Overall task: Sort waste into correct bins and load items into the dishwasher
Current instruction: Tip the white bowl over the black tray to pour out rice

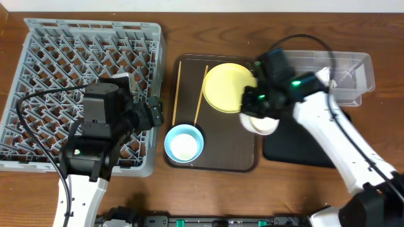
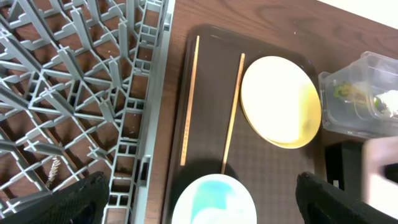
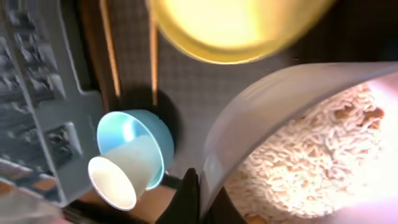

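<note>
A dark brown serving tray (image 1: 222, 146) lies on the wooden table (image 1: 208, 25), just right of the left gripper (image 1: 156, 113). Two thin wooden chopsticks (image 1: 177, 94) rest on its gripper-side end.

Dish rack (image 1: 38, 75) left; plate (image 1: 226, 88), bowl (image 1: 184, 144) on serving tray (image 1: 227, 154) centre; tub (image 1: 353, 66) right, flat tray (image 1: 290, 151) before it.

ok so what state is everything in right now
rack, no dishes showing
plate, flat on brown tray, bare
chopsticks, lying flat on brown tray
blue bowl, upright, cup inside
cup, standing upright
white bowl, holds grains
tub, holds wrapper and tissue
left claw, open
right claw, shut on white bowl
</note>
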You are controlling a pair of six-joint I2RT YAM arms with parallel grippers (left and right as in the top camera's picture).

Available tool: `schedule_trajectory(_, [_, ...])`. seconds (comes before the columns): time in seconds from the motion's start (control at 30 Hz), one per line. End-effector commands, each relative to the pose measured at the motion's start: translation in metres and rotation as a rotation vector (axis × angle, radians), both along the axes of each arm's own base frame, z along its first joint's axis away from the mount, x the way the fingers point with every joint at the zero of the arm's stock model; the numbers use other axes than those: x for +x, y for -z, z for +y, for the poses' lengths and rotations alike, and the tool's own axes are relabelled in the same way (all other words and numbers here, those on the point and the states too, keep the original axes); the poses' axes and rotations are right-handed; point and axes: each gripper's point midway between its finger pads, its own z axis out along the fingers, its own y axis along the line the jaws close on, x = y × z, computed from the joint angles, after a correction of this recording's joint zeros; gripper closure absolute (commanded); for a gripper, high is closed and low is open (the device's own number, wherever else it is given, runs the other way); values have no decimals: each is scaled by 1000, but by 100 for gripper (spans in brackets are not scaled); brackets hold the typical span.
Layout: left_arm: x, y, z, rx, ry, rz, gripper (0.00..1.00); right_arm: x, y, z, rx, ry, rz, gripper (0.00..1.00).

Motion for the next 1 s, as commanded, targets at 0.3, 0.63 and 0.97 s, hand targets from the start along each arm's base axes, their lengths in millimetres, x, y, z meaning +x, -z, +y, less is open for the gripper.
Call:
schedule_trajectory(0.3, [2,-8,0,-4,0,-17,4,5,-4,-62,543,87,86,99])
schedule_trajectory(0.63, [2,-8,0,-4,0,-17,4,6,-21,-102,941,-36,-323,99])
schedule_trajectory(0.97, [2,-8,0,-4,0,-17,4,-3,-20,-117,1021,-4,-373,99])
